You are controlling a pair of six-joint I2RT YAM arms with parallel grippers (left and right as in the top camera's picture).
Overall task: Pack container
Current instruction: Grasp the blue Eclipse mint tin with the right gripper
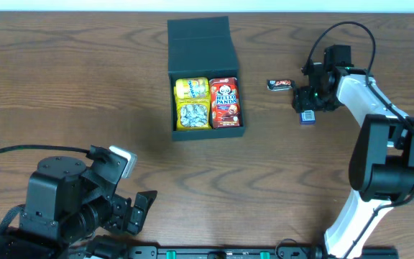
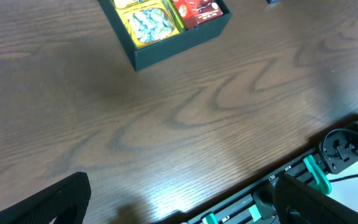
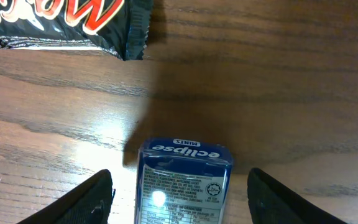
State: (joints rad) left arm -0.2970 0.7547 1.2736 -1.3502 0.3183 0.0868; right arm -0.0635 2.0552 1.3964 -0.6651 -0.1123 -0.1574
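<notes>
A: Where does the overhead camera sit?
B: High above the desk, looking straight down, far enough to take in all of it.
A: And the left wrist?
B: Low at the near edge, slanting across bare wood to the container. It shares that front end with the overhead.
A: The right wrist?
B: Very close, facing down on the mints pack and the Mars bar, both tiny from overhead

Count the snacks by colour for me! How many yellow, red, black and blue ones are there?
Yellow: 2, the far yellow pack and the near yellow pack, both in the container
Red: 1, the Hello Panda box, in the container
Black: 1, the Mars bar
Blue: 1, the Eclipse mints box
Total: 5 snacks
</notes>
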